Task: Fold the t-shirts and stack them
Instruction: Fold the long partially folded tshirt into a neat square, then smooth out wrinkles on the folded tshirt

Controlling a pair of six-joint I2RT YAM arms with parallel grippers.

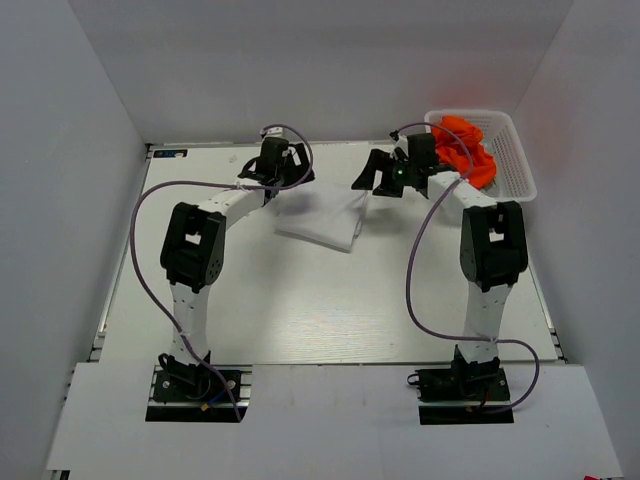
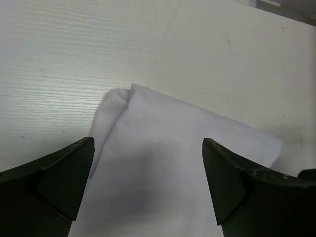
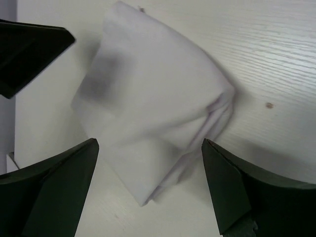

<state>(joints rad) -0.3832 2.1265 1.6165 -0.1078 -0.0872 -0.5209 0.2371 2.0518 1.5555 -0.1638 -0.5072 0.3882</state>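
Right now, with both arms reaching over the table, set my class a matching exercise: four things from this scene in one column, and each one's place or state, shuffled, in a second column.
Column one
1. folded white cloth t-shirt
2. crumpled bright orange cloth t-shirts
3. white plastic lattice basket
4. left gripper

Column two
A. at the far right corner of the table
B. open, above white cloth
C. piled inside the basket
D. on the table, centre of its far half

Pairs: 1-D, 2-C, 3-A, 4-B
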